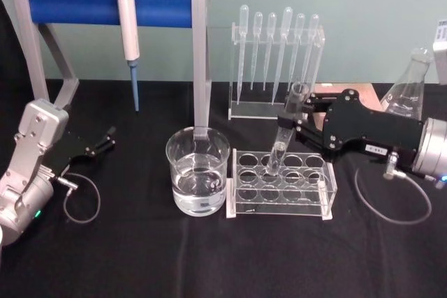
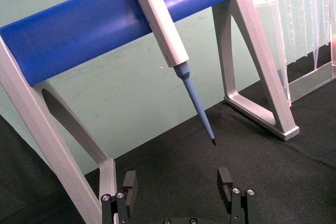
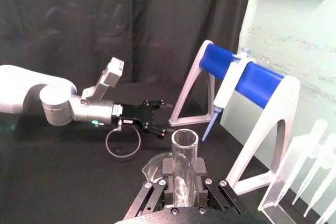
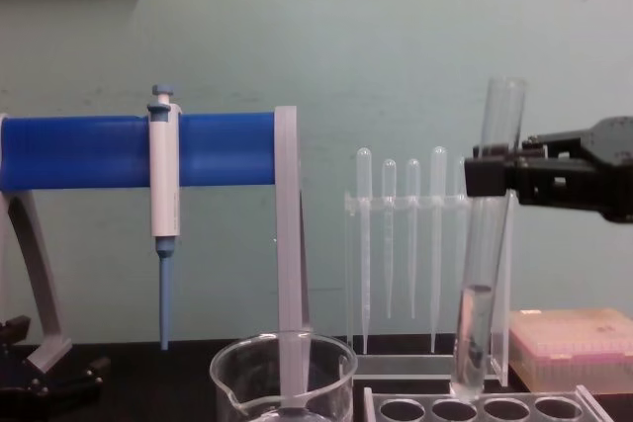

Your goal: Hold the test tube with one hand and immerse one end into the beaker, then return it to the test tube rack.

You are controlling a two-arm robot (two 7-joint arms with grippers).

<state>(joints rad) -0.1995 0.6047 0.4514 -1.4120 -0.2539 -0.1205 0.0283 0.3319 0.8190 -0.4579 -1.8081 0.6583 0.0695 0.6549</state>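
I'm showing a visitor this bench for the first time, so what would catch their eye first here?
First, the right gripper holding the test tube upright, its round bottom just above the clear rack. Left of the rack stands the beaker of clear liquid. Behind, a white-and-blue pipettor hangs on the blue bar stand.

Nothing readable — the right pincer's (image 1: 299,122) white label is illegible.
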